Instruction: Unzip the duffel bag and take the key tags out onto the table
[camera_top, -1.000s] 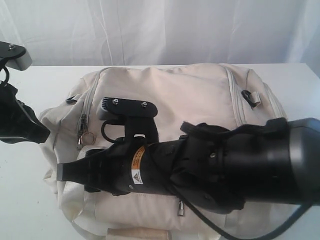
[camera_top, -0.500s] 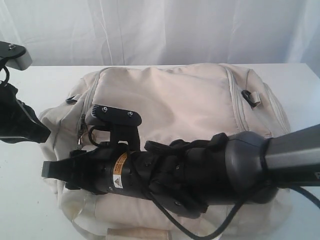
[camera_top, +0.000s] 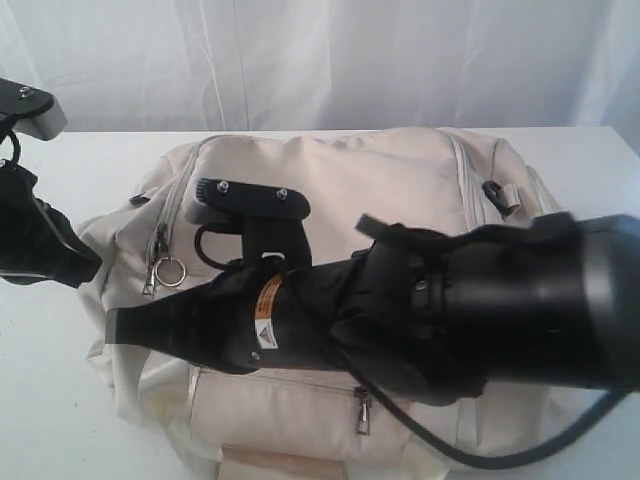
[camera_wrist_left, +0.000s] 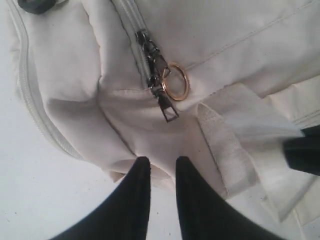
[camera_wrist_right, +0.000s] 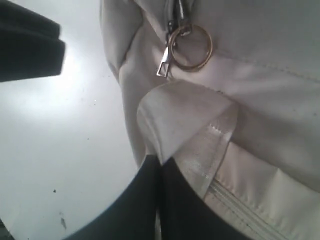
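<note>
The duffel bag (camera_top: 400, 190) lies flat on the white counter (camera_top: 50, 420) with its zip shut. No key tags are in sight, so I take them to be inside. The zipper pulls (camera_wrist_left: 159, 75), one carrying a brass ring (camera_wrist_left: 175, 81), sit at the bag's left end, which I'd say is why both arms meet there. The left hand (camera_wrist_left: 161, 162) has its fingers a little apart, tips in the air above the bag's end, touching nothing. The right hand (camera_wrist_right: 156, 162) reaches across the bag and is closed tight. Its tips are at the edge of a folded satin strap (camera_wrist_right: 200, 135) near the ring, not on the pulls. For unzipping, that grip looks off target.
</note>
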